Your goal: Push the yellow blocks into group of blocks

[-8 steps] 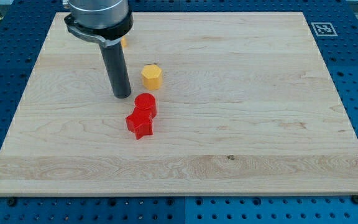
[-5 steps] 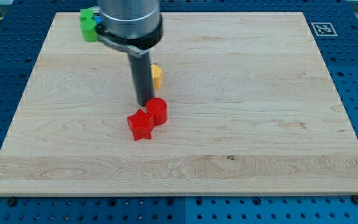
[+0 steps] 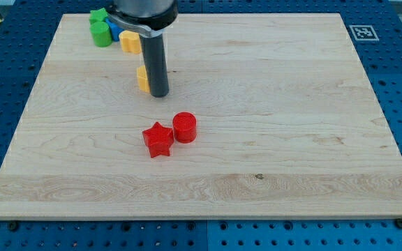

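Note:
My tip (image 3: pixel 159 93) stands on the board left of centre, touching the right side of a yellow block (image 3: pixel 142 79) that is partly hidden behind the rod. A second yellow block (image 3: pixel 130 42) lies near the view's top left, next to two green blocks (image 3: pixel 100 31) and a blue block (image 3: pixel 114 33) that is mostly hidden by the arm. A red cylinder (image 3: pixel 184 127) and a red star (image 3: pixel 158 139) sit together below my tip, apart from it.
The wooden board (image 3: pixel 271 104) lies on a blue perforated table. A black-and-white marker tag (image 3: pixel 363 32) sits at the board's top right corner.
My tip has moved toward the board's far side, away from the red blocks. The yellow block has shifted left and toward the far side, and is now on the rod's left side. The red cylinder sits a little further right.

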Robot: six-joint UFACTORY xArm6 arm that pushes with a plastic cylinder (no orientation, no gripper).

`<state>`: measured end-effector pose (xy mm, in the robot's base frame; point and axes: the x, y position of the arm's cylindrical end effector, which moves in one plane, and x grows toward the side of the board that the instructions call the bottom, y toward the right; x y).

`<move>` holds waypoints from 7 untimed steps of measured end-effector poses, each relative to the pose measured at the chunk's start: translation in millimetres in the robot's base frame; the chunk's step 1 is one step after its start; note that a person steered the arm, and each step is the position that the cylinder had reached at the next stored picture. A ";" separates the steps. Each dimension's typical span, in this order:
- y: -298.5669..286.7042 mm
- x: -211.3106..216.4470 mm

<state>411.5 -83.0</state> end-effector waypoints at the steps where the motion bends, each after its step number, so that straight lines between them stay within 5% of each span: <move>1: -14.9 -13.2; 5: -67.7 -51.4; 7: -8.4 -53.2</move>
<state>358.3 -91.4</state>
